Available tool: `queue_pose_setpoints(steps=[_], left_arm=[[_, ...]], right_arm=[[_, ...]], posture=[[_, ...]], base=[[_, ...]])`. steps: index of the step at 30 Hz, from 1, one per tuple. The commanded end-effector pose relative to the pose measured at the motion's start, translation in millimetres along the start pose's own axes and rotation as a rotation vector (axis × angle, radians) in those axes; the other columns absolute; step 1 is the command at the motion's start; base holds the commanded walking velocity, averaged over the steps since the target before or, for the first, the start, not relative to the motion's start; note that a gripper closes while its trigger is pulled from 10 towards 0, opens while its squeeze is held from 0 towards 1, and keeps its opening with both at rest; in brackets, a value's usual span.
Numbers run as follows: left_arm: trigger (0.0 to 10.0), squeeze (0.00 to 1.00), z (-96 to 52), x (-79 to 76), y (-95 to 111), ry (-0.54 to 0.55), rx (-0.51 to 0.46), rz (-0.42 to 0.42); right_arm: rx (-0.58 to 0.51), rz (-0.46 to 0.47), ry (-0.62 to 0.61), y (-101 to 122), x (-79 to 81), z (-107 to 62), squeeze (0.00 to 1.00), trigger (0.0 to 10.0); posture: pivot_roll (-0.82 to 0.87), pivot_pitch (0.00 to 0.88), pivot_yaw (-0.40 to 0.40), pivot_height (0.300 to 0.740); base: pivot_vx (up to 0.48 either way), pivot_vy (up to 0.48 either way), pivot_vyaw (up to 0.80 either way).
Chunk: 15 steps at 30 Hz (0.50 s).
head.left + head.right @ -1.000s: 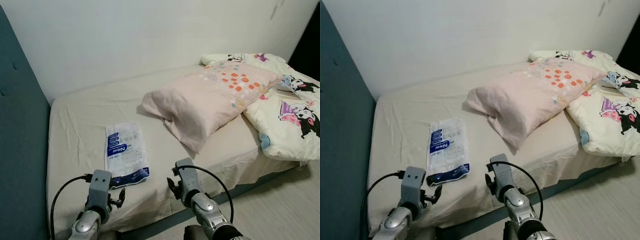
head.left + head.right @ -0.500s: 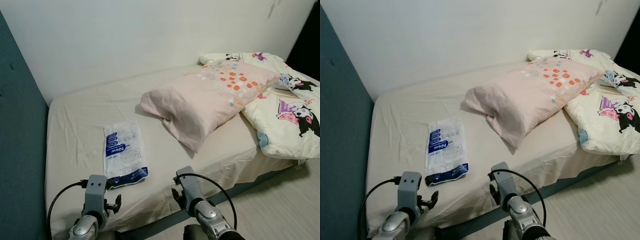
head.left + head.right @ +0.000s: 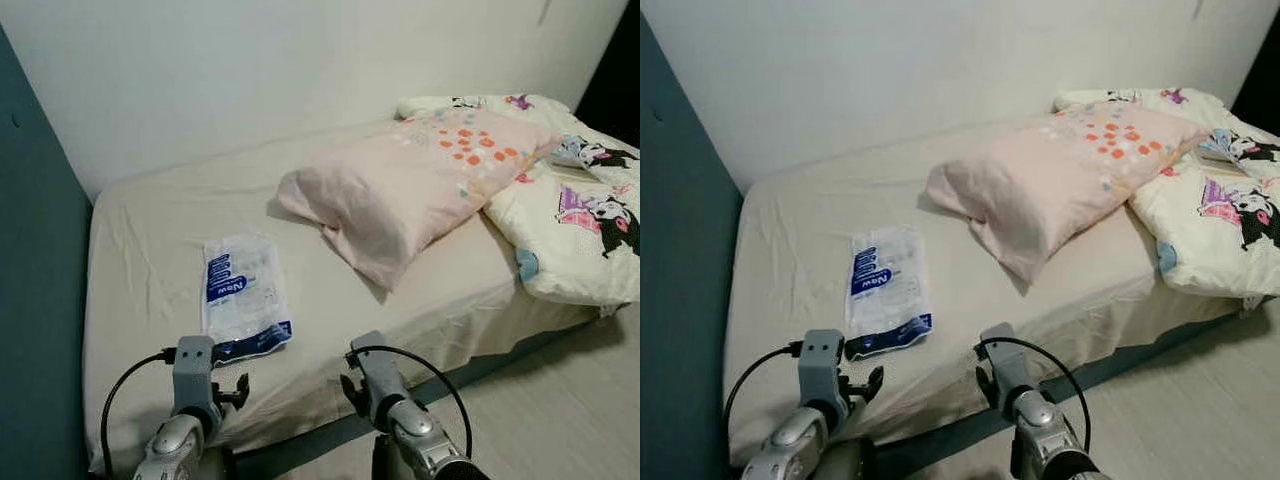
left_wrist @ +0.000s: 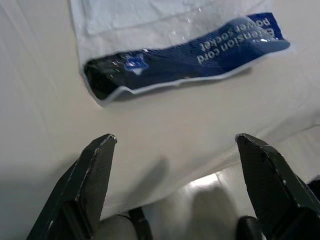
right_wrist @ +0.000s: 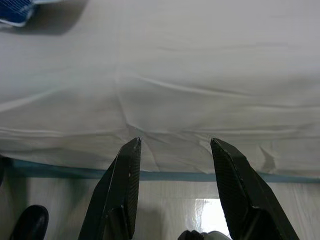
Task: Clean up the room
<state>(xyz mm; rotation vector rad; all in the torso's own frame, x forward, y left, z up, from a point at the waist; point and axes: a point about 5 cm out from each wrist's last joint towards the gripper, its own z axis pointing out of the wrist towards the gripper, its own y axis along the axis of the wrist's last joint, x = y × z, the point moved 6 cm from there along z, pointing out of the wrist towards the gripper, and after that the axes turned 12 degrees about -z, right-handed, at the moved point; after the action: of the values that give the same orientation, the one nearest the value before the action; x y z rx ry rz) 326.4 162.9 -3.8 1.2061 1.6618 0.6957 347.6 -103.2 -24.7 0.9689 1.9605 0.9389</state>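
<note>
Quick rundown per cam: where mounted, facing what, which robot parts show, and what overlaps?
Left eye, right eye: head stereo pair, looking forward and down at the bed with plastic package and pink pillow; both arms in the foreground.
Left wrist: along the open left claw toward the package's blue end.
Right wrist: along the open right claw at the bed's edge and floor.
Shared: the package shows in both eye views and the left wrist view.

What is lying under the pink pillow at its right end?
The pillow's right end rests on the cartoon-print quilt; the rest lies on the cream sheet. Whatever else is beneath the pillow is covered and cannot be seen.
</note>
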Motion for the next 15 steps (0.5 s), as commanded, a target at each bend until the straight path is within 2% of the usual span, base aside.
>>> queue_pose_setpoints(steps=[1,4,6,10,15], left_arm=[[10.0,1.00,-0.4,-0.5,-3,-0.004,0.025,-0.064],[10.0,1.00,-0.7,-0.2,-5,-0.003,0.035,-0.091],[10.0,1.00,-1.4,0.5,-9,0.009,0.067,-0.150],[10.0,1.00,1.1,-6.6,-4,-0.011,0.049,-0.088],[10.0,0.98,4.1,-10.7,-3,-0.012,0.052,-0.073]], right_arm=[[-0.019,0.005,-0.004,6,0.3,1.4,0.00,10.0],[-0.019,0.006,-0.004,6,0.0,1.5,0.00,10.0],[-0.019,0.008,-0.005,6,-0.9,1.4,0.00,10.0],[-0.023,-0.005,-0.003,7,-0.8,1.6,0.00,10.0],[-0.016,-0.007,0.000,7,-0.5,1.9,0.00,10.0]], posture=[[0.04,0.170,-0.018,0.571],[0.04,0.174,-0.017,0.571],[0.05,0.182,-0.016,0.571],[0.05,0.198,-0.015,0.571],[0.05,0.205,-0.015,0.571]], base=[[0.000,0.000,0.00],[0.000,0.000,0.00],[0.000,0.000,0.00],[0.000,0.000,0.00],[0.000,0.000,0.00]])
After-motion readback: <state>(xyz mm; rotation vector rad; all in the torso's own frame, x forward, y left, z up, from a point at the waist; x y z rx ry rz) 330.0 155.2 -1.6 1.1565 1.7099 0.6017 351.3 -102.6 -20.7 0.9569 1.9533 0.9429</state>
